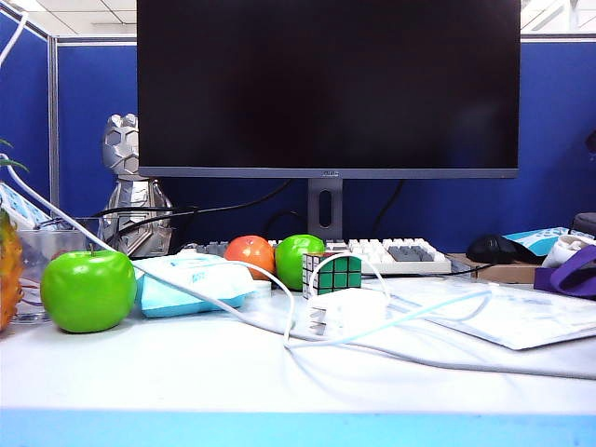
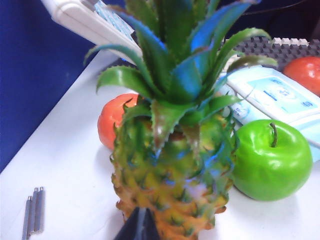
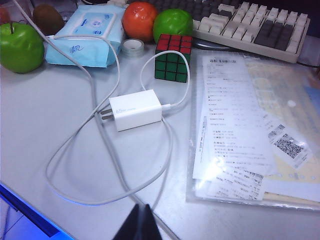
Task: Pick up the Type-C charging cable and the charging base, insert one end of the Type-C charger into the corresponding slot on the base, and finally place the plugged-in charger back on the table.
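The white charging base (image 3: 135, 110) lies on the table (image 3: 45, 105) in front of the Rubik's cube, prongs toward the apple; the exterior view shows the base (image 1: 358, 310) mid-desk. The thin white Type-C charging cable (image 3: 80, 203) loops widely around it, and one connector meets the base's short end. My right gripper (image 3: 141, 212) hovers shut and empty over the table's front edge, near that loop. My left gripper (image 2: 140, 220) is shut and empty, close in front of a pineapple. Neither gripper shows in the exterior view.
A pineapple (image 2: 170, 170), green apple (image 2: 272, 160) and pale blue tissue pack (image 3: 87, 30) crowd the left. The Rubik's cube (image 3: 172, 57), a keyboard (image 3: 250, 25) and sleeved papers (image 3: 245, 130) lie behind and right. A thicker greyish cable (image 3: 95, 90) crosses the desk.
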